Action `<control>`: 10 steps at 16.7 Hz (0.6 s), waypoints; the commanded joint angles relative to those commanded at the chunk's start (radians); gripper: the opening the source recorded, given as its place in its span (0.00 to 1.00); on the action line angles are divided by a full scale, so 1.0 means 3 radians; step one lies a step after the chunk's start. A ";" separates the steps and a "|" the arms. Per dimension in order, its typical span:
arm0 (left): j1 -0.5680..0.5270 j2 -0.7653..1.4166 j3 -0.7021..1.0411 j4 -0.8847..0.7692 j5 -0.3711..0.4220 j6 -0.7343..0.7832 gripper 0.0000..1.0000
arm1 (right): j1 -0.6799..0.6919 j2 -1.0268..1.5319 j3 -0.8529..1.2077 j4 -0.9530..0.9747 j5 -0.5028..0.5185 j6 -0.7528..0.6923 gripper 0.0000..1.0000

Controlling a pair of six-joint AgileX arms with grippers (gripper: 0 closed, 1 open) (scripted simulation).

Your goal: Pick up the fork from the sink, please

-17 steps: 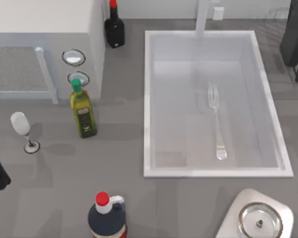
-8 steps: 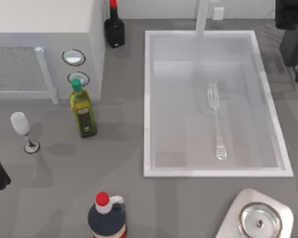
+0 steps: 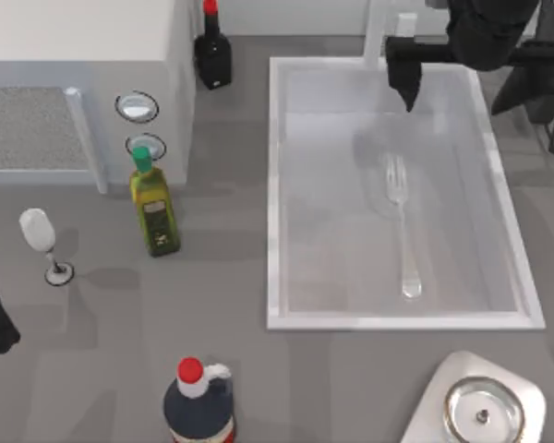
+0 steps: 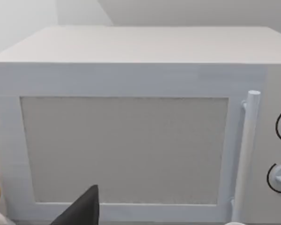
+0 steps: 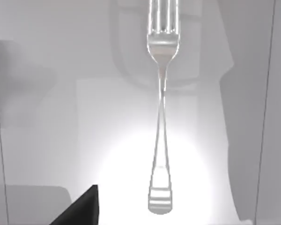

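— Fork (image 3: 402,224) position?
— Flat on the sink (image 3: 275,185) floor, tines toward the far wall. My right gripper (image 3: 462,76) hovers near that wall, fingers wide apart, empty. Thin, stiff, slippery metal; I would pinch mid-handle.

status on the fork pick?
Right gripper above the sink's far end, holding nothing. Fork flat on the basin floor, untouched. Left arm parked at the table's left. Nothing blocking the fork.
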 joint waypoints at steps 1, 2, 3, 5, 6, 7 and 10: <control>0.0000 0.0000 0.0000 0.0000 0.0000 0.0000 1.00 | 0.0029 0.0229 0.0222 -0.0129 0.0001 0.0032 1.00; 0.0000 0.0000 0.0000 0.0000 0.0000 0.0000 1.00 | 0.0054 0.0433 0.0419 -0.0243 0.0001 0.0060 1.00; 0.0000 0.0000 0.0000 0.0000 0.0000 0.0000 1.00 | 0.0076 0.0606 0.0586 -0.0339 0.0001 0.0084 1.00; 0.0000 0.0000 0.0000 0.0000 0.0000 0.0000 1.00 | 0.0109 0.0867 0.0838 -0.0485 0.0001 0.0121 1.00; 0.0000 0.0000 0.0000 0.0000 0.0000 0.0000 1.00 | 0.0120 0.0953 0.0920 -0.0533 0.0002 0.0133 1.00; 0.0000 0.0000 0.0000 0.0000 0.0000 0.0000 1.00 | 0.0125 0.0996 0.0961 -0.0557 0.0002 0.0140 1.00; 0.0000 0.0000 0.0000 0.0000 0.0000 0.0000 1.00 | 0.0127 0.1006 0.0970 -0.0563 0.0002 0.0141 1.00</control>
